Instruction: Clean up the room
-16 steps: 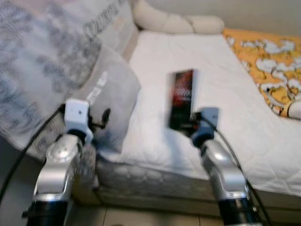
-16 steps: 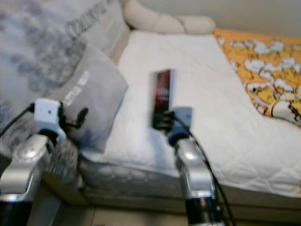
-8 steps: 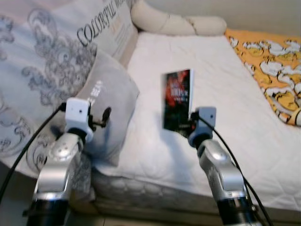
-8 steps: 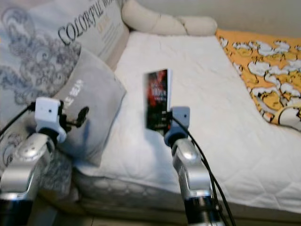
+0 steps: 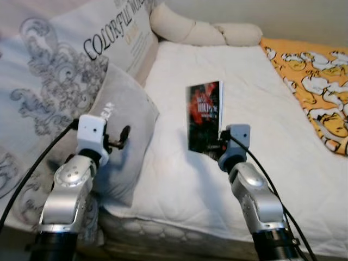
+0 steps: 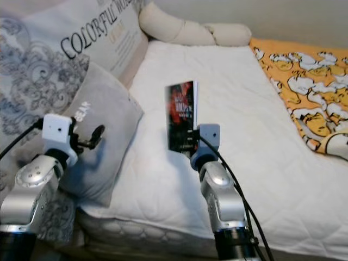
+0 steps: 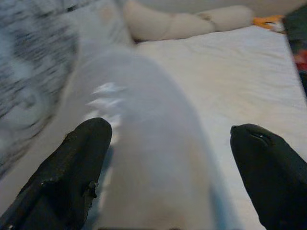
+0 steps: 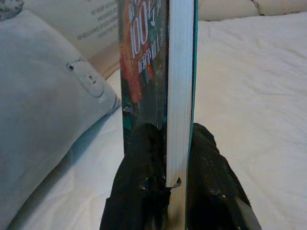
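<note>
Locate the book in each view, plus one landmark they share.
Left eye view: book upright at centre, clamped by the right hand over the white mattress.
Right eye view: book left of centre.
Left wrist view: dark sliver at the edge.
Right wrist view: page edge facing the camera.
Shared landmark: grey pillow.

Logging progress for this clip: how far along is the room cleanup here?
Done: the book is off the bed, clamped upright in the right gripper above the white mattress. In hand: carrying it. Left: putting it away. The left gripper hangs open by the grey pillow.
</note>
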Available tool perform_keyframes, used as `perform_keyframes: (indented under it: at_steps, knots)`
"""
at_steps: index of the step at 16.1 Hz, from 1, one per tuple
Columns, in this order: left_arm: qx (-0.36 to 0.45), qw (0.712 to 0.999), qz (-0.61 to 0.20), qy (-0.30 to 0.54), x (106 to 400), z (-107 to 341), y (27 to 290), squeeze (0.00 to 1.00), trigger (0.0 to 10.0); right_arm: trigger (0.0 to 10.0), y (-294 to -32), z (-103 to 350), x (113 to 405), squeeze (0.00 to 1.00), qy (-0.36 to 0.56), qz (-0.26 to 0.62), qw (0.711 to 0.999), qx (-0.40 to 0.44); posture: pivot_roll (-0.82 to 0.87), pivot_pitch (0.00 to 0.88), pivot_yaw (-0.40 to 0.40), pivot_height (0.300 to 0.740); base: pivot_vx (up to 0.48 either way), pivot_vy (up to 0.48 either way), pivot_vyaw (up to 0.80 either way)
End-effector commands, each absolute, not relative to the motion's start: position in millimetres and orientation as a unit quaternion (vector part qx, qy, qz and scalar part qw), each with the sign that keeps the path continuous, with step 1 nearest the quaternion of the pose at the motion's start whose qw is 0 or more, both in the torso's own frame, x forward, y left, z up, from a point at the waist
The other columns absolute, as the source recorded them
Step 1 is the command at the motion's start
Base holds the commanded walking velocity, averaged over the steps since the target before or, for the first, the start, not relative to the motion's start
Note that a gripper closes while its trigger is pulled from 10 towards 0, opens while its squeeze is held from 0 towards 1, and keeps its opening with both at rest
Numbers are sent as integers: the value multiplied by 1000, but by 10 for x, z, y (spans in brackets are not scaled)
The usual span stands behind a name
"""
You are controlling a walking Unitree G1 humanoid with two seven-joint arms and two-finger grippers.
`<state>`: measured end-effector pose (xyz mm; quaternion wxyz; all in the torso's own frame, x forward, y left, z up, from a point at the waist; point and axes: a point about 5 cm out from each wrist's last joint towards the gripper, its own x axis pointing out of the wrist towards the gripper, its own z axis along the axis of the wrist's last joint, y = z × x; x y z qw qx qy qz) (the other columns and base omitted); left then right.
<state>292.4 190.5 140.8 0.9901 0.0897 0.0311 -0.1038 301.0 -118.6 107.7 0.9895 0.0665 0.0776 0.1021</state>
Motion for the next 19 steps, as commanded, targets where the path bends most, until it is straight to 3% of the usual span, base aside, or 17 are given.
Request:
perform_keyframes:
  at_steps: [1, 5, 12, 14, 19]
  knots:
    - [109, 985, -128, 35, 2897, 1413, 1845, 0, 10000, 10000, -1300, 1216, 3036, 0, 51, 84, 993, 70, 68, 0, -17, 740, 0, 0, 0]
    - [125, 975, -180, 37, 2816, 1447, 1765, 0, 10000, 10000, -1354, 1264, 3010, 0, 52, 96, 991, 75, 37, 0, 11, 740, 0, 0, 0]
    - [166, 932, -311, 83, 2779, 1433, 1682, 0, 10000, 10000, -1317, 1293, 3390, 0, 143, 199, 963, 110, 11, 0, 67, 740, 0, 0, 0]
    - [183, 912, -350, 115, 2709, 1426, 1770, 0, 10000, 10000, -1306, 1195, 3524, 0, 212, 228, 942, 127, 26, 0, 64, 740, 0, 0, 0]
    - [186, 906, -356, 136, 2615, 1442, 1874, 0, 10000, 10000, -1271, 1017, 3630, 0, 289, 229, 891, 265, 77, 0, 54, 740, 0, 0, 0]
